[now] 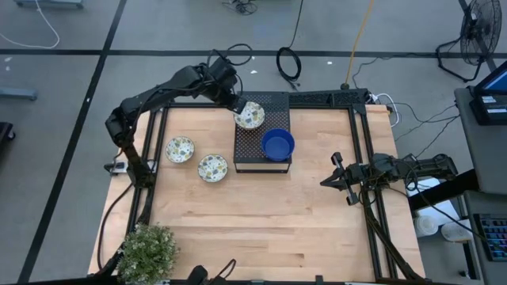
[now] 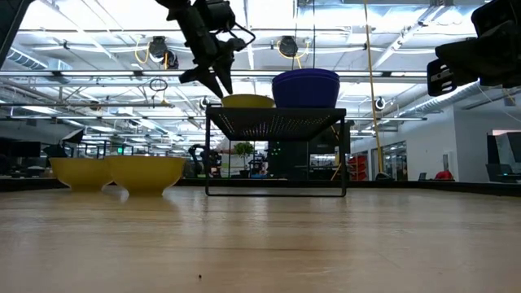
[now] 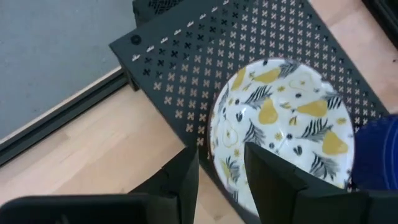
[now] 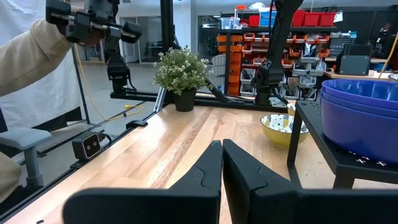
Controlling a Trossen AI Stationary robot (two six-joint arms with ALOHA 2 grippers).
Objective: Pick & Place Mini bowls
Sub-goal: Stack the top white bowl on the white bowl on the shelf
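Left gripper [image 1: 237,105] above far left corner of black perforated box [image 1: 262,142], fingers [image 3: 184,177] partly open, nothing held. Patterned bowl [image 1: 249,115] on box top, directly under and just ahead of fingertips, rim close to them; contact not clear. Stacked blue bowls [image 1: 278,145] beside it on same box. Two more patterned bowls [image 1: 180,149] [image 1: 212,168] on table [image 1: 293,214], left of box. Right gripper [image 1: 336,180] near right table edge, fingers closed together, empty.

Black perforated box [image 1: 262,142] on wooden table [image 1: 261,214]; potted plant [image 1: 148,250] at its corner.
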